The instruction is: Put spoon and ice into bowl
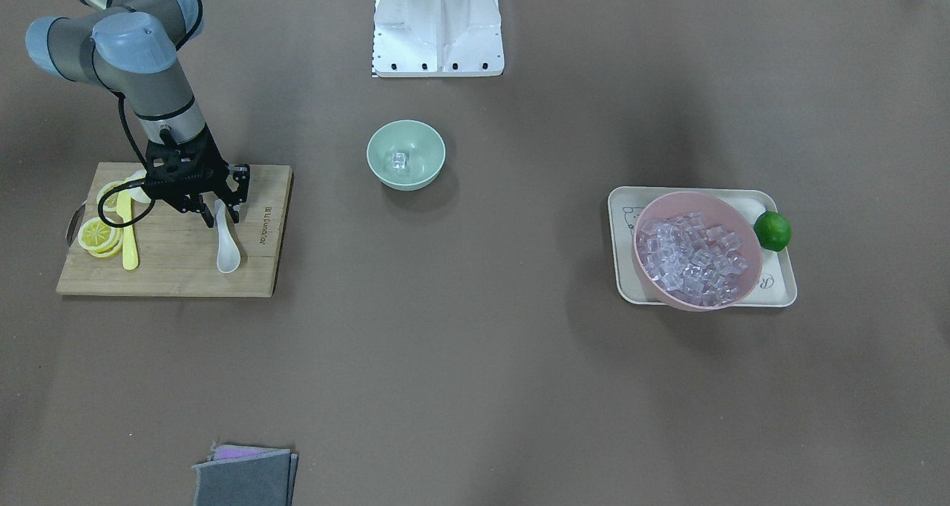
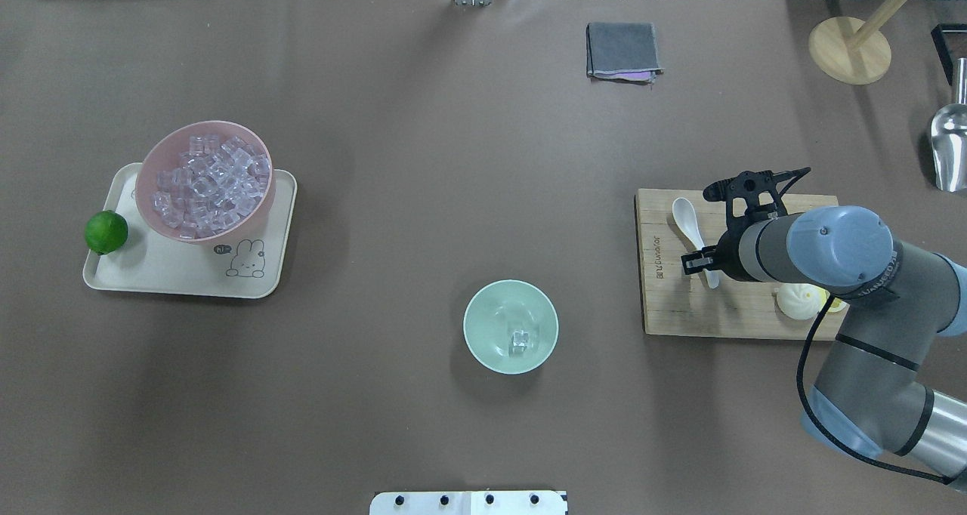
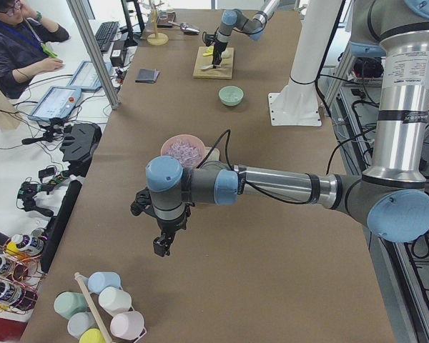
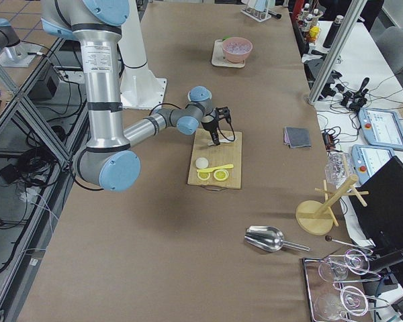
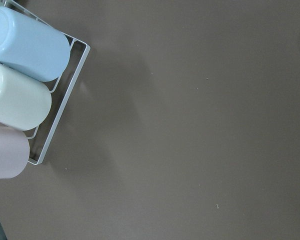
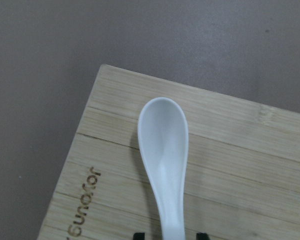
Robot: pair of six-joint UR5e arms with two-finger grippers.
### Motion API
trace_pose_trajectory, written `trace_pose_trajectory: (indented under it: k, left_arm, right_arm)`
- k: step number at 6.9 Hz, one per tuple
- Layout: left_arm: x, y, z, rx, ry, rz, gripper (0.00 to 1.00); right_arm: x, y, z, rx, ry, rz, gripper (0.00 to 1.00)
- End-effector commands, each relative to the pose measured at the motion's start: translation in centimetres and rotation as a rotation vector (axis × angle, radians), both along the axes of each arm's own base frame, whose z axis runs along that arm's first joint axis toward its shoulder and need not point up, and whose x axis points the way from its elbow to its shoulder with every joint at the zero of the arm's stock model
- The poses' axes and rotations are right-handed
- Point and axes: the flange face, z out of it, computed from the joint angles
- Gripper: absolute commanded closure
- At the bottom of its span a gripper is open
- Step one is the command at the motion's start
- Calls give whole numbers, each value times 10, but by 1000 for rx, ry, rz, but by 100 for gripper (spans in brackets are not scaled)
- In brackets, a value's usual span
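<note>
closest to the right wrist camera is the spoon (image 6: 162, 150). it is white and lies flat on the wooden board (image 6: 240, 165), near one corner, with its scoop facing up. the right gripper (image 6: 170, 234) is low over the spoon's handle. its two black fingertips (image 6: 138, 235) stand apart, one on each side of the handle. a bit of board shows between each tip and the spoon, so the fingers are spread and are not squeezing it.

a yellow knife (image 1: 128, 239) and some lemon slices (image 1: 96, 235) lie on the same board, on the side away from the spoon.

the bowl (image 1: 429, 146) is small and pale green. it sits on the brown table (image 1: 475, 357), well apart from the board and in front of the robot's white base (image 1: 438, 24). one cube of ice (image 1: 399, 161) lies inside it, at the bottom.

far over on the other side, a pink bowl (image 1: 668, 294) full of clear cubes (image 1: 694, 257) sits on a cream tray (image 1: 775, 287). a green lime (image 1: 772, 231) rests at the tray's edge, just beside the pink bowl.

the left gripper (image 3: 161, 246) hangs over the table near some cups (image 5: 25, 45) that lie in a wire rack (image 5: 65, 95). it shows only in the side view, so i cannot tell if its fingers are spread or pinched.
</note>
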Motion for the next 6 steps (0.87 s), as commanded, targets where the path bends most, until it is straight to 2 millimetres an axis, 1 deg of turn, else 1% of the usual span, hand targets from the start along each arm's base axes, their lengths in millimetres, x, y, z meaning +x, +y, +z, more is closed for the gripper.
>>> trace_pose_trajectory:
  k: [1,2,4,5,6]
  left_arm:
    - [0,0,-1,2,0,0,1]
    - [0,0,0,1,0,0,2]
    - [0,0,0,1,0,0,2]
    - [0,0,-2,4,0,0,2]
    - [0,2,-2,4,0,0,2]
  right_arm:
    - [0,0,1,0,2,0,58]
    - [-2,2,0,0,0,-5,70]
    - [-2,2,-2,3,-4,-6,100]
    - [-3,3,-13,11,-22,-10,100]
    - [-4,4,-34,30,-57,-15,100]
